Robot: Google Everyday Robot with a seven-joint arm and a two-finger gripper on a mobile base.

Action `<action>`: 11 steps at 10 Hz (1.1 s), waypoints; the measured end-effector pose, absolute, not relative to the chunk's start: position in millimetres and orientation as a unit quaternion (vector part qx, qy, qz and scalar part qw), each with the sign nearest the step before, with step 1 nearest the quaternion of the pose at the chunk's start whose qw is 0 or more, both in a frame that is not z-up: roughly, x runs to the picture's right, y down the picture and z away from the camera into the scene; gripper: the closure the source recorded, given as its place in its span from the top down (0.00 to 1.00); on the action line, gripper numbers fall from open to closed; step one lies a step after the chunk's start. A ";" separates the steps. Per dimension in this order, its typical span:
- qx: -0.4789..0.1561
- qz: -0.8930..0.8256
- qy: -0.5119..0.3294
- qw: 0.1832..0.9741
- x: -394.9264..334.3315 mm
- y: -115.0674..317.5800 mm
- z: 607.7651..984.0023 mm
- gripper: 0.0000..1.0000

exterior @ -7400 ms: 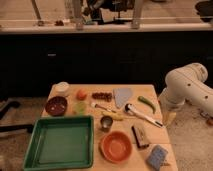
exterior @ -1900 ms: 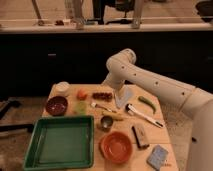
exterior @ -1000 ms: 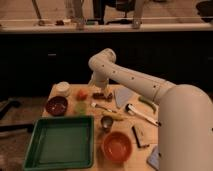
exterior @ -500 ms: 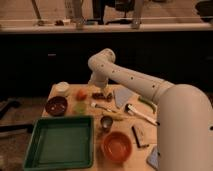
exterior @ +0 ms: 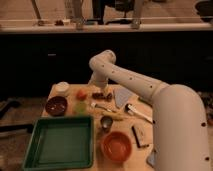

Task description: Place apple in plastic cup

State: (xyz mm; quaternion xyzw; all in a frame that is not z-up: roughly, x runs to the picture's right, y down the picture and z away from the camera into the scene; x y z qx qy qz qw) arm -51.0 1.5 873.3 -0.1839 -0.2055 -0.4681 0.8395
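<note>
One apple [exterior: 81,94] lay ungrasped as we watched the gripper [exterior: 99,91] swing in at its three o'clock, jaws wide and empty, plastic cup [exterior: 80,106] at six.

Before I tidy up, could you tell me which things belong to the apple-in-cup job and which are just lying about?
Job: small round orange-red apple; short pale green plastic cup; gripper, well to the right of the apple.
Lying about: large orange bowl; green rectangular tray; small grey metal cup.
</note>
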 end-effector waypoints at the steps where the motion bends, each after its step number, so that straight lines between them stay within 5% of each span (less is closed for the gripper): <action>1: -0.185 -0.474 -0.210 0.835 -63.2 -1.1 882.2 0.80; 11: -0.221 -0.493 -0.239 0.807 -138.5 13.9 938.0 0.80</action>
